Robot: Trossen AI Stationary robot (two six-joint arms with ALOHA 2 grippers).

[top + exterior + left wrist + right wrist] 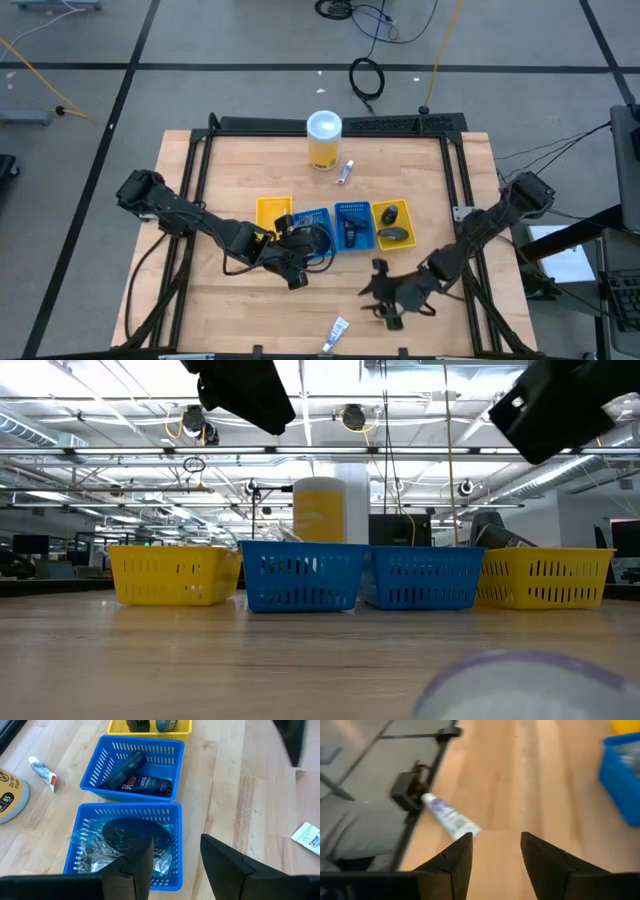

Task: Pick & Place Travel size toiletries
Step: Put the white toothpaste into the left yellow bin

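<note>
Left hand (pixel 172 857) released, empty, over blue tray (pixel 172 820) mid-bench. Right hand (pixel 492 852) part open, empty, near white tube (pixel 451 818) at front edge.

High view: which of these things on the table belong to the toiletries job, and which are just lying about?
Job:
white tube near the front edge
white tube by the canister
dark tubes in a blue tray
wrapped black discs
dark oval pieces

Lying about:
yellow canister
cable coil on the floor

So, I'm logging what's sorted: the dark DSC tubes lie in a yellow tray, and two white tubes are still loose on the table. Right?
Nearly. The left wrist view shows the dark DSC tubes in a blue tray, not yellow. Two white tubes do lie loose on the table.
</note>
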